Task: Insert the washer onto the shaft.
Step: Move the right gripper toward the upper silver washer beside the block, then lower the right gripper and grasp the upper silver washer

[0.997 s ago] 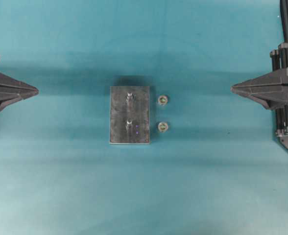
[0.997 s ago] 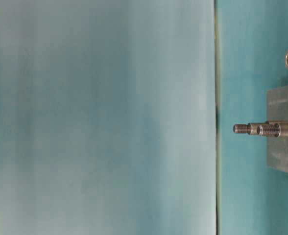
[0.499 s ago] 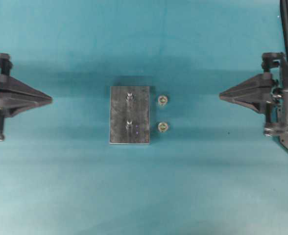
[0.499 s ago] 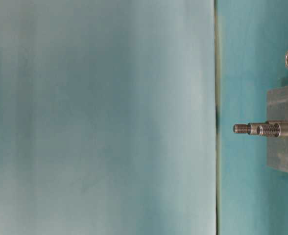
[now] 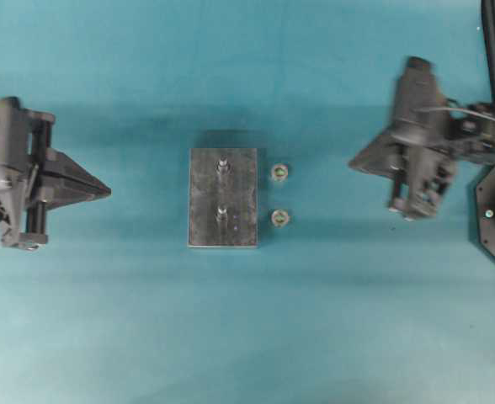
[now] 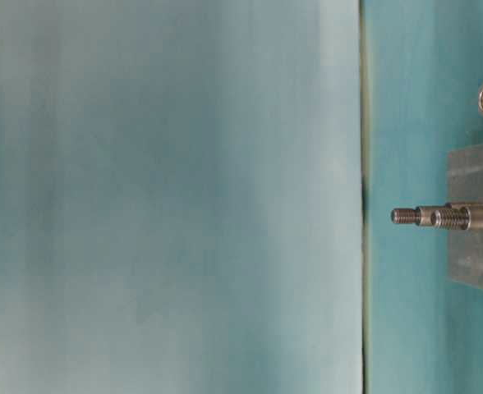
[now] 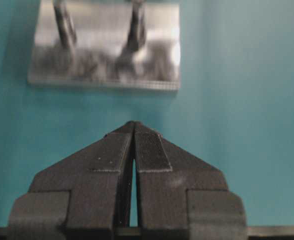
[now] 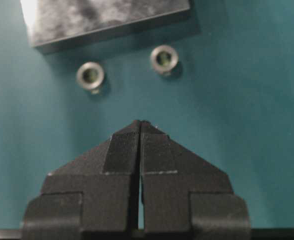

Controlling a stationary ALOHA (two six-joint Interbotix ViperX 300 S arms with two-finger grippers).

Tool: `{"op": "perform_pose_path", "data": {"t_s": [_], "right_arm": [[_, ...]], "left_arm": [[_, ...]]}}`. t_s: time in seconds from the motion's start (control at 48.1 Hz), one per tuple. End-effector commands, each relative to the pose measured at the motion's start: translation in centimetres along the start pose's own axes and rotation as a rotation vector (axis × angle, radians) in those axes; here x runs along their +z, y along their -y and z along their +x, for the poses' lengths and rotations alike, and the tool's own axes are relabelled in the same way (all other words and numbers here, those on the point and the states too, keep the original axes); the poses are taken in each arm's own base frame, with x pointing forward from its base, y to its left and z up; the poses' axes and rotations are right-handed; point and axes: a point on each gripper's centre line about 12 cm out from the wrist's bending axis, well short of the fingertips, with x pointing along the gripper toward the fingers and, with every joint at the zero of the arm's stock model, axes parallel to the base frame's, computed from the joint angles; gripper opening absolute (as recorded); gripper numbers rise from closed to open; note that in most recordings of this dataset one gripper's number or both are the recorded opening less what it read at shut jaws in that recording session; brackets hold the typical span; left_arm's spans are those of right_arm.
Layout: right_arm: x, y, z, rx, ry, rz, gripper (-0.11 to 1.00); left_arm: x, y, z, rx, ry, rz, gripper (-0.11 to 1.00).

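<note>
Two small silvery washers, each a squat metal ring with a dark hollow centre, lay flat on the teal table (image 5: pixel 315 320) just right of the grey metal block (image 5: pixel 223 198) at the middle of the overhead frame. The upper washer (image 5: pixel 280 172) and the lower washer (image 5: pixel 280 219) sat one above the other, apart from each other and from the block. Two threaded steel shafts stood upright on the block: the upper shaft (image 5: pixel 222 164) and the lower shaft (image 5: pixel 220 213), both bare.

The right claw (image 5: pixel 354 163), at the right of the overhead frame, was clenched tight with nothing in it, its tip pointing left toward the washers and well apart from them. In the right wrist view both rings lay above the closed tip (image 8: pixel 140 122), below the block's edge.

The left claw (image 5: pixel 106 192), at the frame's left, was likewise pressed together and empty, tip aimed at the block, well short of it.
</note>
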Motion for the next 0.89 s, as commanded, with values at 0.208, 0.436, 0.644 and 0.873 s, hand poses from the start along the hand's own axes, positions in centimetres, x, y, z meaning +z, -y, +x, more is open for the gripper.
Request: {"op": "perform_pose_path", "data": {"t_s": [0.208,0.436,0.644,0.873], "right_arm": [[2.4,1.3,4.3,-0.040,-0.109,0.033,-0.01],[2.9,1.6,8.4,-0.052,-0.281,0.024,0.18],[3.8,1.5,11.2,-0.044,-0.343,-0.027,0.60],[4.4,1.2,12.5,-0.034,-0.322,-0.065,0.69]], "left_arm": [[1.3,0.2,0.9,-0.002,-0.028,0.024,0.00],[1.4,0.6,0.8,-0.017,-0.023,0.035,0.00],[1.2,1.0,0.9,-0.028,-0.030,0.040,0.00],[1.2,1.0,1.0,-0.028,-0.034,0.040,0.00]]}}
